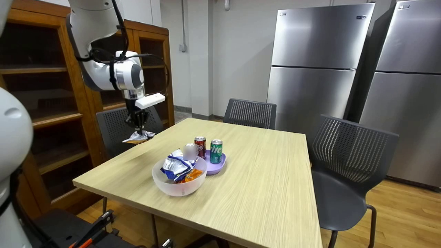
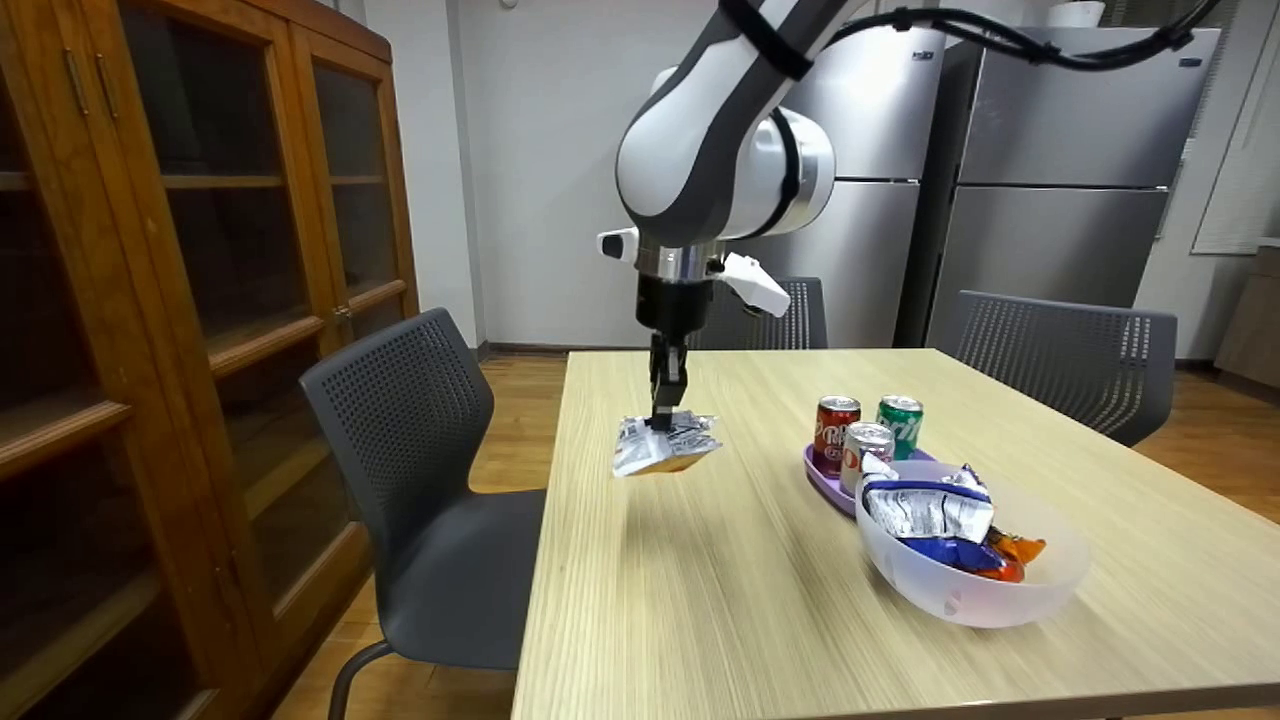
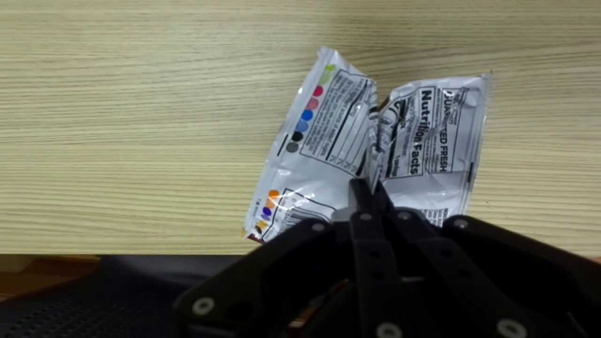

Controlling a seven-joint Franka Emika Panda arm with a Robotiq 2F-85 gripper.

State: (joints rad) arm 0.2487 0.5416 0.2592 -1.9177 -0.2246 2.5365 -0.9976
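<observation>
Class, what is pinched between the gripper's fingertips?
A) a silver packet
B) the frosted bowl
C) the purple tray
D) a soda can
A, since the wrist view shows the gripper shut on a crease in the silver packet, printed "Nutrition Facts".

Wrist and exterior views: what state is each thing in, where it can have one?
Silver bag: creased, pinched, held above the table
Tool: shut on the silver bag
Red can: upright
Green can: upright
Silver can: upright
Purple tray: flat, bearing the cans
Frosted bowl: upright, partly filled
Packets: heaped in the bowl
Cabinet: doors closed
Refrigerators: doors closed
Chairs: upright
</observation>
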